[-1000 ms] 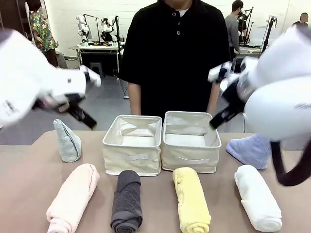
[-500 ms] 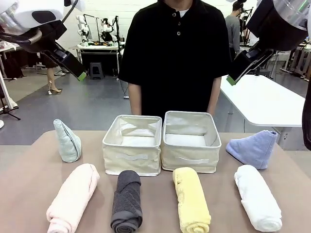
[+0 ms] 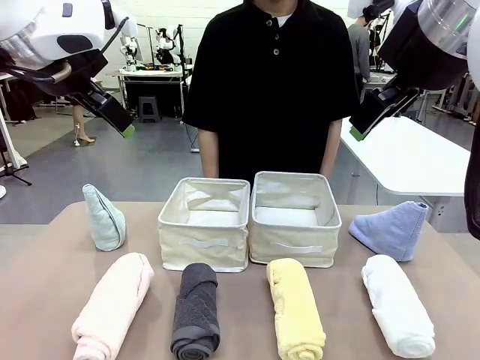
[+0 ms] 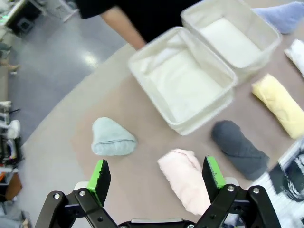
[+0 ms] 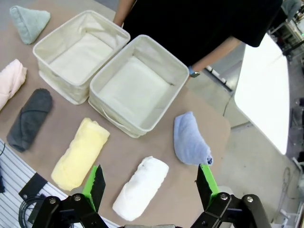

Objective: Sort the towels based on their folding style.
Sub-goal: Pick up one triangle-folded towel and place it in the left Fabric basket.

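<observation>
A pair of beige bins (image 3: 204,241) was set side by side at the middle of the table (image 3: 45,285), and all six towels were laid outside it. On the robot's side of the bins, four rolled towels were lined up: the pink roll (image 3: 112,304) off to their left, the dark grey roll (image 3: 196,311) and the yellow roll (image 3: 296,307) just before them, and the white roll (image 3: 397,304) off to their right. The pale grey-green cone (image 3: 103,217) was stood left of the bins, and the light blue cone (image 3: 390,229) was laid right of them. The left fingers (image 4: 99,175) and the right fingers (image 5: 95,184) were held high above the table, spread wide, with nothing gripped. A person (image 3: 270,75) was stood behind the bins.
</observation>
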`<state>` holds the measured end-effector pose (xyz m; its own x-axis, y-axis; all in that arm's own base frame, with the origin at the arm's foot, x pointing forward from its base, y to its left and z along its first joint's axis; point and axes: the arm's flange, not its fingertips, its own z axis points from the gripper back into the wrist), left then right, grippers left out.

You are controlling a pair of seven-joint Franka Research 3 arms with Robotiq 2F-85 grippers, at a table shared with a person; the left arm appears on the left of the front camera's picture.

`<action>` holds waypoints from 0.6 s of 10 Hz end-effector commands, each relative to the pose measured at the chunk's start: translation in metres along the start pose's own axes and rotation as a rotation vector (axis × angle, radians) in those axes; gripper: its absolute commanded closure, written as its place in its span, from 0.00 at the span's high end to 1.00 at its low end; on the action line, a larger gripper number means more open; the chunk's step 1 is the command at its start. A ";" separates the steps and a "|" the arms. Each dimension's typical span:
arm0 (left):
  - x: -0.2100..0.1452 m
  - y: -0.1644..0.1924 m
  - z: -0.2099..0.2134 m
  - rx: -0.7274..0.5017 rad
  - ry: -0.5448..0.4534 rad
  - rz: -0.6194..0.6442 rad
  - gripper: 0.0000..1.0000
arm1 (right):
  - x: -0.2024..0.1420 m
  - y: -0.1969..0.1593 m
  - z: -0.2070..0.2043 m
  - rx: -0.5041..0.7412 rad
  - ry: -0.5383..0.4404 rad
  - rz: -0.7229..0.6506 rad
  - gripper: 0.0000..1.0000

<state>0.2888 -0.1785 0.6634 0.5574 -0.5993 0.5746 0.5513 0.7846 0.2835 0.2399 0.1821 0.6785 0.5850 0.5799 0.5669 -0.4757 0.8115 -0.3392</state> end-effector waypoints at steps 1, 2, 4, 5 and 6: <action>0.009 0.079 0.020 -0.567 0.173 -0.093 1.00 | -0.003 -0.052 0.000 0.251 0.064 -0.079 1.00; 0.008 0.119 0.023 -0.717 0.143 -0.077 1.00 | -0.013 -0.087 0.001 0.407 0.044 -0.113 1.00; -0.011 0.192 0.022 -0.873 0.123 -0.036 1.00 | -0.052 -0.162 0.001 0.778 -0.021 -0.172 1.00; -0.025 0.225 0.017 -0.940 0.108 -0.009 1.00 | -0.076 -0.201 -0.006 0.876 -0.081 -0.228 1.00; -0.045 0.259 0.009 -0.984 0.067 0.019 1.00 | -0.105 -0.237 -0.018 0.942 -0.130 -0.280 1.00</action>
<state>0.3683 0.0338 0.7119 0.5323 -0.5970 0.6002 0.8447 0.3280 -0.4229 0.2913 -0.0467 0.6884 0.6300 0.3496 0.6935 -0.7351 0.5564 0.3873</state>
